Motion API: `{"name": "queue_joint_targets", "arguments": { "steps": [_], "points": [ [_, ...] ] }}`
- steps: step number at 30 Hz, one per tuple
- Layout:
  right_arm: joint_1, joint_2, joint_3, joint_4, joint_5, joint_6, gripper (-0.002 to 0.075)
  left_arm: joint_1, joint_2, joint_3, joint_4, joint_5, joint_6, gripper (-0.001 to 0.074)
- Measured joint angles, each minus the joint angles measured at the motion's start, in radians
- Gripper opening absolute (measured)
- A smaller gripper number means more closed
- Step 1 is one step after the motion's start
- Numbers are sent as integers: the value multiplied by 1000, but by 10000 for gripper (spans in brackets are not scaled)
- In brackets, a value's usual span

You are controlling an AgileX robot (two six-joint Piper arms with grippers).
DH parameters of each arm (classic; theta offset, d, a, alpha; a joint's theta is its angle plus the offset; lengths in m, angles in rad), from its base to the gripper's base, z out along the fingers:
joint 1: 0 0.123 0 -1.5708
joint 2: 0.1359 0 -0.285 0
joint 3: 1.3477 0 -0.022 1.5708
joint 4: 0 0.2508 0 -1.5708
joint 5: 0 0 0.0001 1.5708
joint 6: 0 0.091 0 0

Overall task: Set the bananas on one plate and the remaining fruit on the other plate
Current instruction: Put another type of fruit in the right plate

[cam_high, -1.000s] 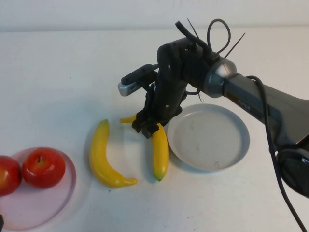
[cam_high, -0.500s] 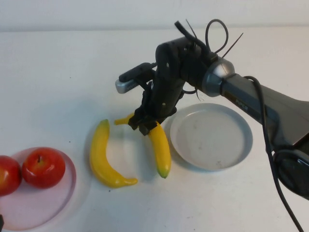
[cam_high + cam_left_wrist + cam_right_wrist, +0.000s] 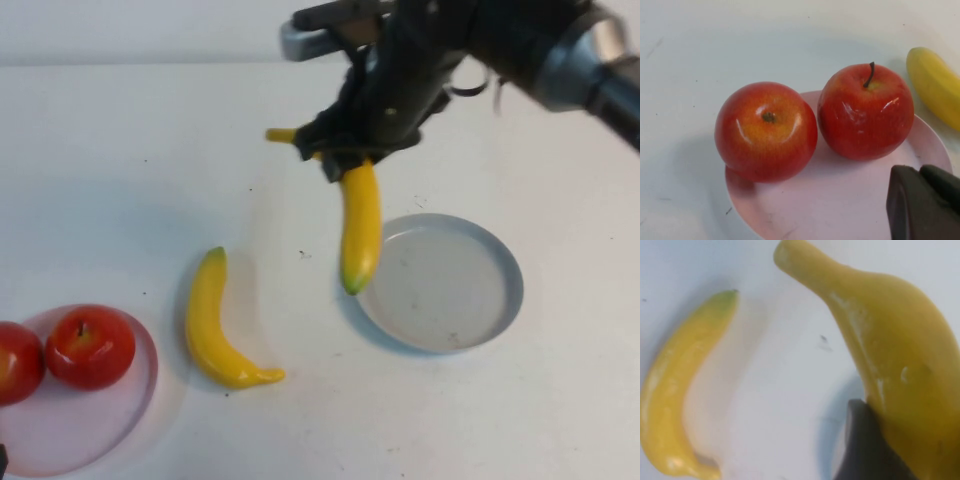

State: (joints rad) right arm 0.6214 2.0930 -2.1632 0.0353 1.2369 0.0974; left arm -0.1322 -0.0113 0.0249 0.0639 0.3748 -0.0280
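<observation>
My right gripper (image 3: 338, 158) is shut on one banana (image 3: 360, 222) near its stem end and holds it in the air, its greenish tip hanging over the near-left rim of the grey-blue plate (image 3: 470, 300). The right wrist view shows this banana (image 3: 895, 365) against a dark finger (image 3: 865, 450). The second banana (image 3: 213, 325) lies on the table left of the plate; it also shows in the right wrist view (image 3: 680, 390). Two red apples (image 3: 90, 345) (image 3: 14, 362) sit on the pale pink plate (image 3: 100, 425) at the near left. My left gripper (image 3: 920, 172) is shut and empty, just above the pink plate (image 3: 840, 200) beside the apples (image 3: 866, 112) (image 3: 766, 131).
The white table (image 3: 150, 150) carries nothing but the two plates and the fruit. The right arm (image 3: 560, 50) reaches in from the far right, above the grey-blue plate.
My right gripper has lifted the banana off the table and carried it up and to the right, toward the grey-blue plate. The other banana, apples and plates have not moved.
</observation>
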Motion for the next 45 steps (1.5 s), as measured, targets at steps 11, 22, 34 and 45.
{"name": "queue_joint_targets", "arguments": {
  "steps": [11,22,34,45],
  "points": [
    [-173,-195,447,-19,-7,102,311,0,0,0,0,0,0,4],
    [-201,-78,484,-6,-89,67,311,0,0,0,0,0,0,4],
    [-202,-43,453,-11,-77,61,430,0,0,0,0,0,0,4],
    [-106,-42,290,248,-17,-262,444,0,0,0,0,0,0,4]
  ]
}}
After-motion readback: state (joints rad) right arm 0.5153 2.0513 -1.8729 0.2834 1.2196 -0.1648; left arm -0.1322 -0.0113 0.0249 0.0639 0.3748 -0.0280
